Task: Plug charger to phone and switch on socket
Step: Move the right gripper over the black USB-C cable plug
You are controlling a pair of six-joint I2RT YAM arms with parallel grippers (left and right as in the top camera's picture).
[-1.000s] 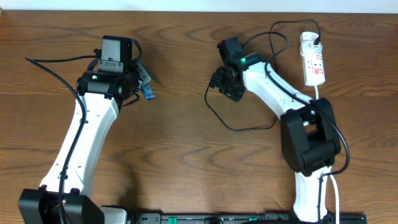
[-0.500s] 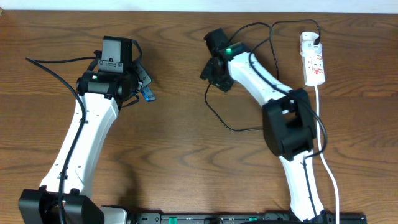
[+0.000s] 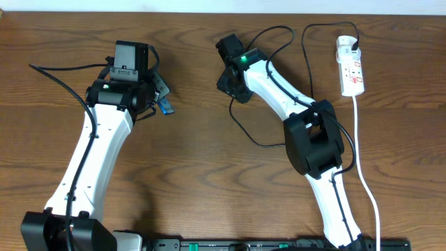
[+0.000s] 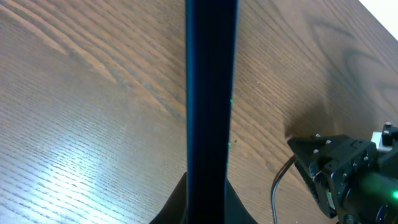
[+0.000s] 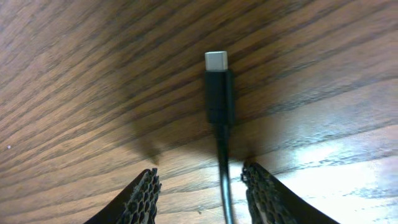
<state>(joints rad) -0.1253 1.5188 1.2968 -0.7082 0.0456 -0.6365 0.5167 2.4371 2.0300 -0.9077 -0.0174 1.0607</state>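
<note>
Charger plug [image 5: 217,87] likely light, stiff; cable [image 5: 222,177] limp: pinch black body; right gripper [image 5: 202,180] agape astride cable, left gripper [image 3: 159,92] clamps phone [image 4: 211,93]

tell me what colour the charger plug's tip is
Silver metal tip on the charger's black plug; clearest in the right wrist view.

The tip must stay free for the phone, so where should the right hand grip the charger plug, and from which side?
Grip the plug by its black body, behind the metal tip, from above. It lies flat on the table, and the right hand's open fingers straddle its cable, so they would close on the long sides.
</note>
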